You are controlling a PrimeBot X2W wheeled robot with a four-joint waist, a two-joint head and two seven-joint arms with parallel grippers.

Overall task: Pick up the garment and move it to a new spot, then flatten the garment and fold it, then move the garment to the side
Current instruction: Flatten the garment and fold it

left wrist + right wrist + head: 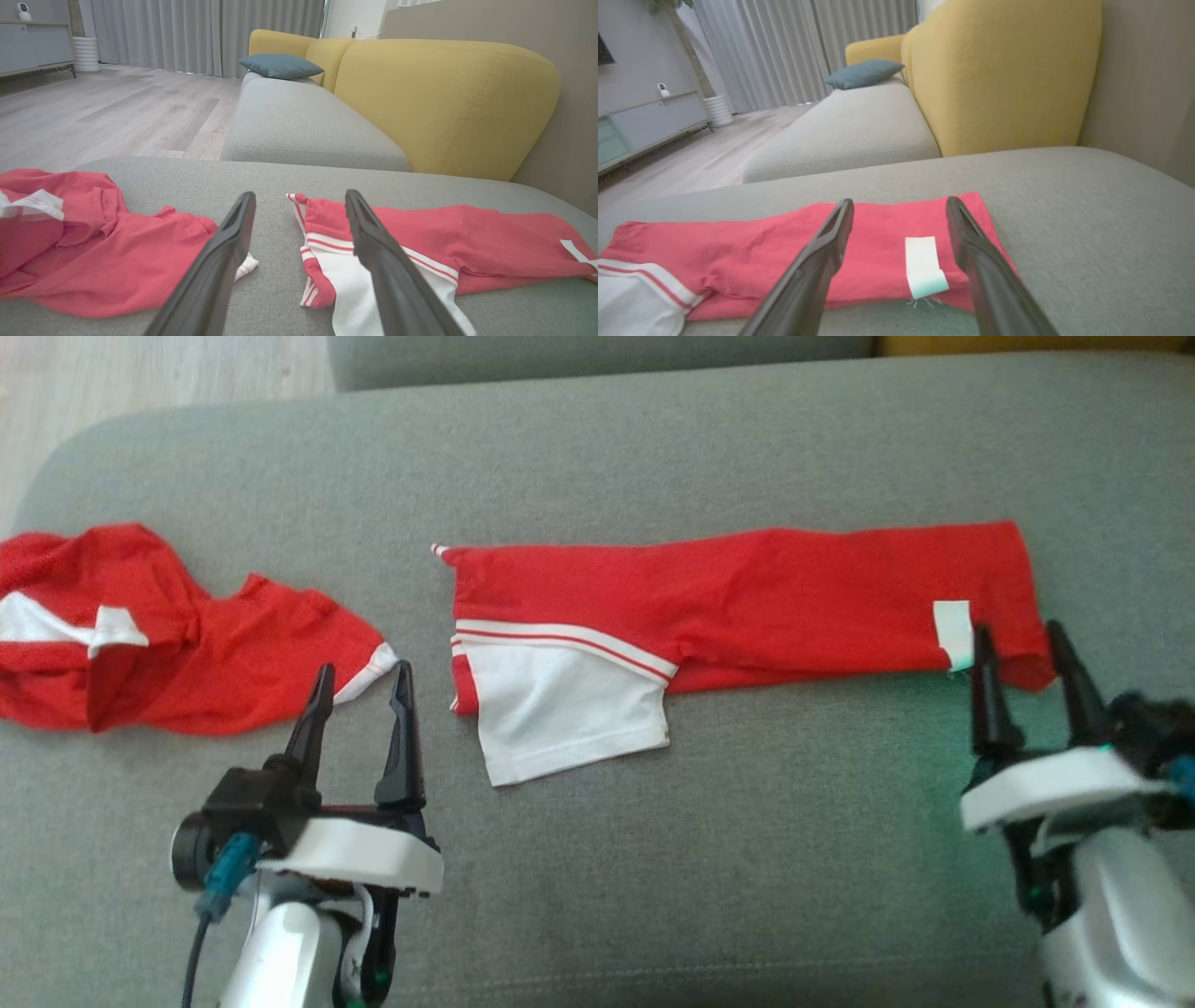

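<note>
Pincers both gape wide, empty. On the grey sofa [653, 448] a crumpled red cloth [187, 644] lies at nine o'clock, the garment [747, 597] in the middle. At seven the left gripper [363, 667] points up, at four the right gripper [1018, 630].

The garment [794, 593] is red with a white, red-striped panel [560, 709], the cushion [653, 877] grey, the backrest [444, 102] yellow, the pillow [280, 65] teal.

No text can be read; the white tag [924, 266] on the red garment [794, 588] looks blank.
</note>
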